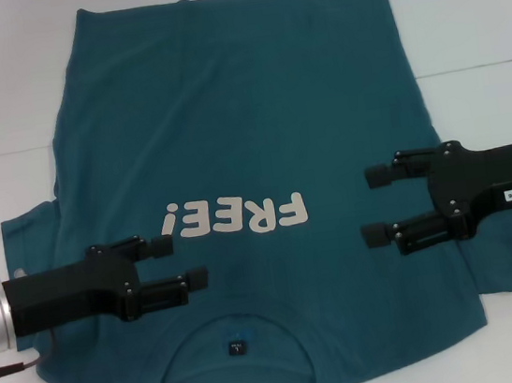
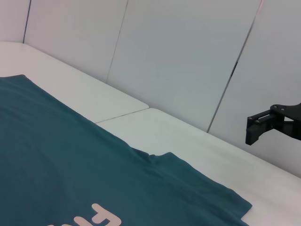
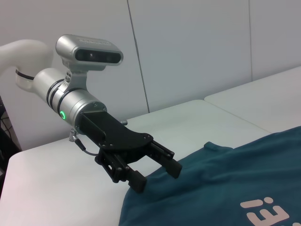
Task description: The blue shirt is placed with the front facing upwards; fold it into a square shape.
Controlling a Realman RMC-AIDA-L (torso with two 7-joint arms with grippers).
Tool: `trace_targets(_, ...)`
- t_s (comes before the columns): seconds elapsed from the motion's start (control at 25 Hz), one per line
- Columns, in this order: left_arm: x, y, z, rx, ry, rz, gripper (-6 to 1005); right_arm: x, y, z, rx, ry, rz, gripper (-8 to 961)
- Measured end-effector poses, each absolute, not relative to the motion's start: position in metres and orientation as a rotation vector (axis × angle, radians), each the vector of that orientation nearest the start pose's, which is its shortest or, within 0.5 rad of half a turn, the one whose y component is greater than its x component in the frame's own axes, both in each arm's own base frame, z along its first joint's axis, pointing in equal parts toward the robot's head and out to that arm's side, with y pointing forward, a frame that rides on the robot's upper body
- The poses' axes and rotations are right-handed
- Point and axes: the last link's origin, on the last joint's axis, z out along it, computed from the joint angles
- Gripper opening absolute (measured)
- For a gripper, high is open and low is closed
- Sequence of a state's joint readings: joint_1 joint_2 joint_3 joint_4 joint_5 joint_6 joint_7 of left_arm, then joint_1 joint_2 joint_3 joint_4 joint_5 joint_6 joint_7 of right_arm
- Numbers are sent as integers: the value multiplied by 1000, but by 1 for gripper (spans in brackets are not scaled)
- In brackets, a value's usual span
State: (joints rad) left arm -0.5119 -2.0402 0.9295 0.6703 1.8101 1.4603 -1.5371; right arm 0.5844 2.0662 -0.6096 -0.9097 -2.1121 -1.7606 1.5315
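The blue shirt point(image 1: 241, 146) lies flat on the white table point(image 1: 478, 11), front up, with white "FREE!" lettering point(image 1: 236, 216) and its collar point(image 1: 237, 347) toward me. My left gripper point(image 1: 178, 262) hovers open over the shirt's chest on the left, near the sleeve. My right gripper point(image 1: 376, 204) hovers open over the chest on the right. Neither holds anything. In the right wrist view the left gripper point(image 3: 155, 172) shows open above the shirt point(image 3: 225, 188). The left wrist view shows the shirt point(image 2: 70, 174) and the right gripper's fingers point(image 2: 263, 125) farther off.
White wall panels point(image 2: 188, 56) stand behind the table. A seam point(image 1: 476, 66) runs across the table surface. The left arm's silver wrist with its camera point(image 3: 89, 49) sits over the table's left side.
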Motion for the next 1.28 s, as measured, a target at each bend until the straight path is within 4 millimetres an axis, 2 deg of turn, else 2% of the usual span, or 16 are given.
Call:
trace_targets(0.6, -256, 338, -6, -2719, -753, -664, 841, 238, 339, 31, -2870, 560, 484, 945)
trace_targets(0.68, -265, 341, 5, -2615, -789, -679, 842, 239, 338, 32, -2860, 569, 499, 945)
trace_targets(0.84, -294, 345, 42, -2346, -930, -710, 842, 244, 334, 33, -2842, 594, 520, 945)
trace_targets(1.0, -329, 353, 74, -2048, -1220, -691, 842, 247, 331, 32, -2837, 611, 539, 945)
trace_targets(1.16, -342, 356, 71, -1963, -1413, -582, 841, 247, 330, 31, -2841, 616, 545, 945)
trace_targets(1.28, -345, 356, 65, -1962, -1453, -525, 838, 247, 329, 30, -2845, 614, 542, 945)
